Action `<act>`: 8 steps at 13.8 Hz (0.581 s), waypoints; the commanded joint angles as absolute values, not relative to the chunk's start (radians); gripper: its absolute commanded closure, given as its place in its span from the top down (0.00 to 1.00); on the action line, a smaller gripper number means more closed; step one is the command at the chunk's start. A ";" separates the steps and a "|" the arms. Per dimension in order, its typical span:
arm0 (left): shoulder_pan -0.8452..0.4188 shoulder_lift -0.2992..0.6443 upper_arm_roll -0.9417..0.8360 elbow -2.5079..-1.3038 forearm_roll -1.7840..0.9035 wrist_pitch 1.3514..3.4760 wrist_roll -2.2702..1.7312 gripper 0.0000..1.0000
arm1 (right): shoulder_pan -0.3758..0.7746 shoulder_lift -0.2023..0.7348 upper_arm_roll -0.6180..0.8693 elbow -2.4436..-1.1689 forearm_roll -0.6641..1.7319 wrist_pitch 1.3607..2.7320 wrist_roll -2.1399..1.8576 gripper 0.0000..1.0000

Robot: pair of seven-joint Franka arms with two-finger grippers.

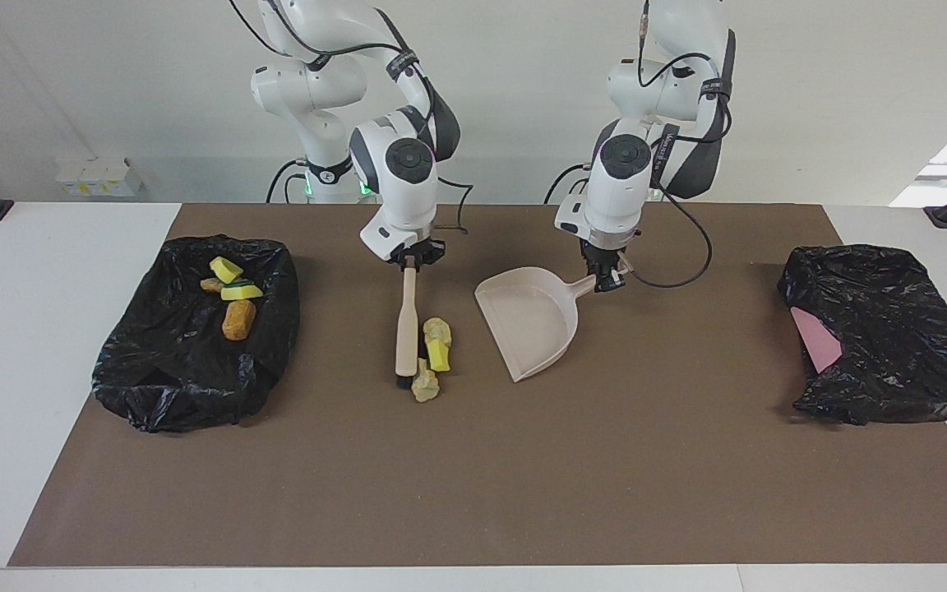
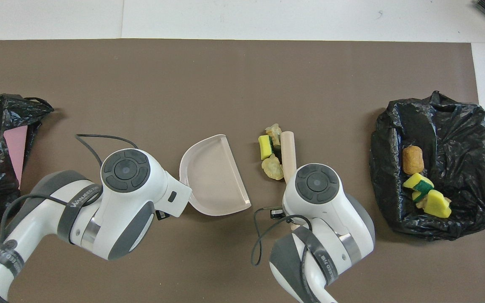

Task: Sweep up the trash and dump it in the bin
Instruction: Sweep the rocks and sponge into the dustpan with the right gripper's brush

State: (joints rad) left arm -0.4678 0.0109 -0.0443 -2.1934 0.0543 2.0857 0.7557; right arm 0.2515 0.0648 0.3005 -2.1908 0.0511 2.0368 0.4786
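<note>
With the right gripper (image 1: 413,261) clamping the brush (image 1: 404,329) and the left gripper (image 1: 605,282) clamping the dustpan (image 1: 529,322), the loose trash (image 1: 434,349) is risking scattering past the pan's mouth.

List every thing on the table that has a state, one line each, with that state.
Right gripper: shut on the brush handle.
Brush: bristles down against the loose trash.
Left gripper: shut on the dustpan handle.
Dustpan: empty.
Bin bag: open, scraps inside.
Second bag: crumpled, pink showing.
</note>
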 commanded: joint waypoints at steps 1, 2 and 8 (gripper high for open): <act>-0.500 0.000 -0.034 -2.233 0.072 2.131 0.730 0.00 | 0.310 0.118 0.305 -2.155 0.139 2.097 0.422 0.00; -0.499 0.000 -0.034 -2.233 0.072 2.138 0.730 0.00 | 0.339 0.121 0.305 -2.154 0.161 2.115 0.420 0.00; -0.489 -0.002 -0.034 -2.270 0.072 2.230 0.758 0.00 | 0.420 0.141 0.305 -2.083 0.232 2.120 0.524 0.00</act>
